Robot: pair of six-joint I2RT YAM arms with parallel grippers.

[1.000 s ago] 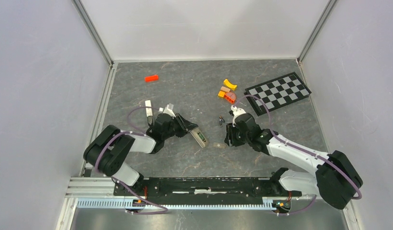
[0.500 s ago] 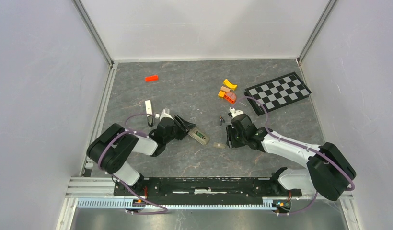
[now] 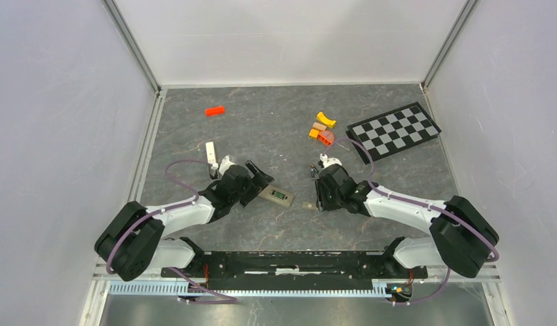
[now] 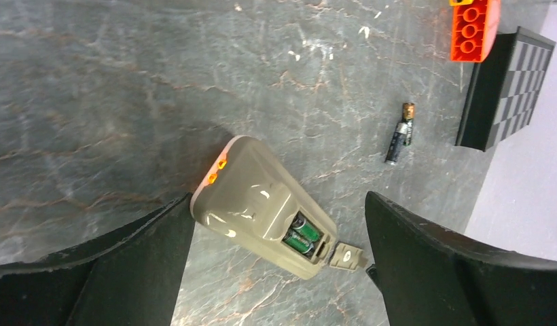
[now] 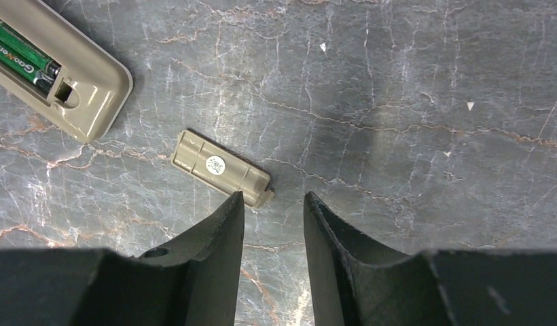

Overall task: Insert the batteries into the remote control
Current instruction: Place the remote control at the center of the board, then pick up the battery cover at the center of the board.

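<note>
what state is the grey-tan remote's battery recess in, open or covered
Open: two green-labelled batteries show in the recess of the grey-tan remote control, and its small tan cover lies apart on the table.

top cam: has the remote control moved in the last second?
Yes. The remote control has turned: its end by the loose battery cover stayed about put, while the other end swung left, so it lies flatter across the view.
</note>
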